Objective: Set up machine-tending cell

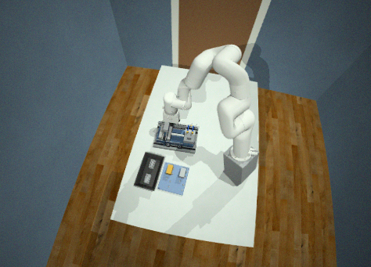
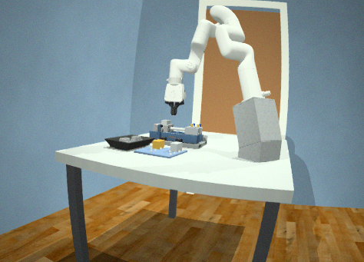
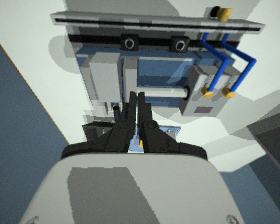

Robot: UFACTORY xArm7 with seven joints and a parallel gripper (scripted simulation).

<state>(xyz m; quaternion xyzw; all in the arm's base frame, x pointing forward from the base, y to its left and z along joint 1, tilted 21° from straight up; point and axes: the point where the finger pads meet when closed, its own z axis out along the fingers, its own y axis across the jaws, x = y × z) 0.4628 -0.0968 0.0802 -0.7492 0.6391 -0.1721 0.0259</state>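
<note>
My gripper (image 2: 173,111) is shut and holds nothing. It hangs in the air above the vise (image 2: 177,134), over the end with the fixed jaw (image 3: 105,80). In the wrist view the closed fingers point down at the opening beside that jaw. A narrow grey piece (image 3: 129,80) stands right next to the jaw; it is the moving jaw. The cylinder with blue hoses (image 3: 206,92) is at the other end. One brass blank (image 1: 170,169) and one aluminium blank (image 1: 182,172) lie on the blue infeed plate (image 1: 173,178). Two finished parts lie in the black outfeed tray (image 1: 149,170).
The arm's grey base block (image 1: 239,166) stands to the right of the vise. The tray and the infeed plate sit side by side in front of the vise. The white table top ends a little left of the tray.
</note>
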